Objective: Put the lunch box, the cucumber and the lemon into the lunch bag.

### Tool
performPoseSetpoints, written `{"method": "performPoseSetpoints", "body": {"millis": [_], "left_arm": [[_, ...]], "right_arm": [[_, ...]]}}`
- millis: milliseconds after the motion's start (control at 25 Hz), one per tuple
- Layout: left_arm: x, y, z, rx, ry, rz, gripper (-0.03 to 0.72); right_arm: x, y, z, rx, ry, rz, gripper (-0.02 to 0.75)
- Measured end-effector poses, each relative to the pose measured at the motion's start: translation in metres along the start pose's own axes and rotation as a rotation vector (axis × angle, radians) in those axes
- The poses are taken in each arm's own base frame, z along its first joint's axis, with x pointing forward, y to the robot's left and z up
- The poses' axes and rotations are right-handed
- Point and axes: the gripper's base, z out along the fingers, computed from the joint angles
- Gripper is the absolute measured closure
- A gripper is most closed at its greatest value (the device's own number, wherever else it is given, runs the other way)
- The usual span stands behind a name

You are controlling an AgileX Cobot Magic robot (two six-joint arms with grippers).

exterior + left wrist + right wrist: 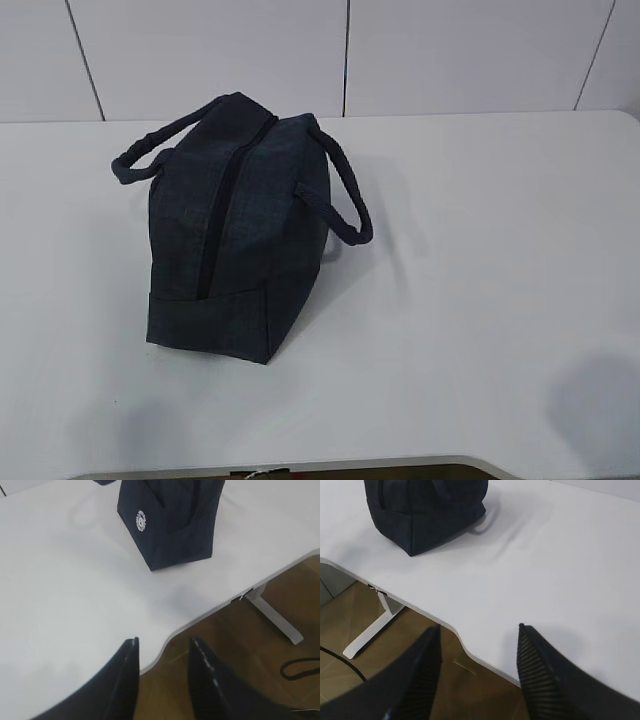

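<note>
The dark navy lunch bag (235,235) stands on the white table, left of centre, its top zipper shut and its two loop handles hanging to either side. The left wrist view shows its end with a round white logo (142,521). The lunch box, the cucumber and the lemon are out of view. My left gripper (162,642) hovers open and empty over the table's near edge, well short of the lunch bag (170,520). My right gripper (480,627) is also open and empty at the near edge, to the right of the lunch bag (425,510). Neither gripper appears in the exterior view.
The white table (480,280) has a curved cut-out in its near edge (465,652). Below it are brown floor, a white table leg (275,617) and a black cable (300,669). A pale panelled wall stands behind the table.
</note>
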Motion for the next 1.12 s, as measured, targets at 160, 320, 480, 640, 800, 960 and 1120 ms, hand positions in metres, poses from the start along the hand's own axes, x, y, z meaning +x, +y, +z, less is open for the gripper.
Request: {"method": "performPoseSetpoints", "body": {"millis": [160, 320, 480, 640, 800, 960, 1120], "left_arm": [[0.007, 0.001, 0.011, 0.005, 0.034, -0.011, 0.449], [0.007, 0.004, 0.015, -0.013, 0.009, -0.012, 0.449], [0.006, 0.005, 0.015, -0.027, 0.001, -0.008, 0.449], [0.006, 0.009, 0.015, -0.067, 0.006, 0.005, 0.449], [0.007, 0.01, 0.015, -0.082, 0.012, 0.011, 0.449], [0.007, 0.012, 0.015, -0.105, 0.015, 0.015, 0.449], [0.007, 0.012, 0.016, -0.159, 0.02, -0.013, 0.449]], "right_arm": [[0.001, 0.0, 0.001, 0.0, 0.009, -0.029, 0.336], [0.007, 0.0, 0.004, 0.001, 0.054, -0.044, 0.336], [0.011, 0.0, 0.007, 0.002, 0.083, -0.051, 0.336], [0.011, 0.0, 0.007, 0.002, 0.084, -0.055, 0.336], [0.011, 0.0, 0.007, 0.002, 0.086, -0.055, 0.336], [0.011, 0.0, 0.007, 0.005, 0.085, -0.056, 0.336], [0.011, 0.0, 0.007, 0.036, 0.091, -0.043, 0.336]]}}
